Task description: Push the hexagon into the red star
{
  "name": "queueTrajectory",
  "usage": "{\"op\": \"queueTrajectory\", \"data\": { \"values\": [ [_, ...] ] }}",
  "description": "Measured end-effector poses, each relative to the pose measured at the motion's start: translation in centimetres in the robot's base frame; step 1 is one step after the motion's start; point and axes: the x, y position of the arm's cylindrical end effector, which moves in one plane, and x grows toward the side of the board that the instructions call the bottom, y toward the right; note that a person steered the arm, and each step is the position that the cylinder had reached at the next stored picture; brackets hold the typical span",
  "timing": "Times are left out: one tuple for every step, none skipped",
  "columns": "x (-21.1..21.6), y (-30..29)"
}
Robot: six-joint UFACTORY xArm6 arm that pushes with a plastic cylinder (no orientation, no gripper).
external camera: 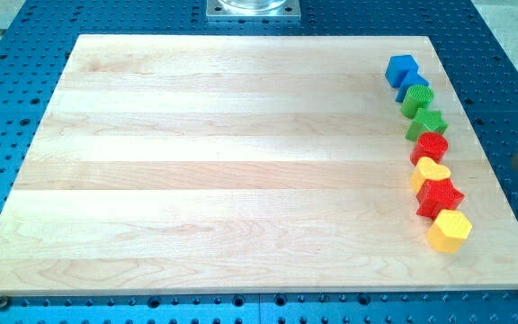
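While my tip is in view, yellow hexagon [449, 230] touches red star [439, 197]

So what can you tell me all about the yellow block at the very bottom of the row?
The yellow hexagon is a small, six-sided chunky block, plastic-looking with a flat top. It lies flat on the wooden board near the view's right edge, last in the line of blocks. Its upper-left side appears to touch the red star. Nothing else touches it.
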Motion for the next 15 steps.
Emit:
{"op": "queueTrajectory", "data": {
  "values": [
    [6.5,-4.9],
    [12.2,-8.0],
    [12.3,-8.9],
    [12.7,-9.9],
    [10.3,-12.7],
    [9.9,-12.7],
    [5.7,-12.0],
    [2.2,-11.4],
    [2.6,-11.4],
    [6.6,-11.1],
    [12.7,-11.5],
    [11.6,-14.3],
    [7.2,-14.7],
    [6.1,-14.7],
    [0.1,-14.7]
  ]
}}
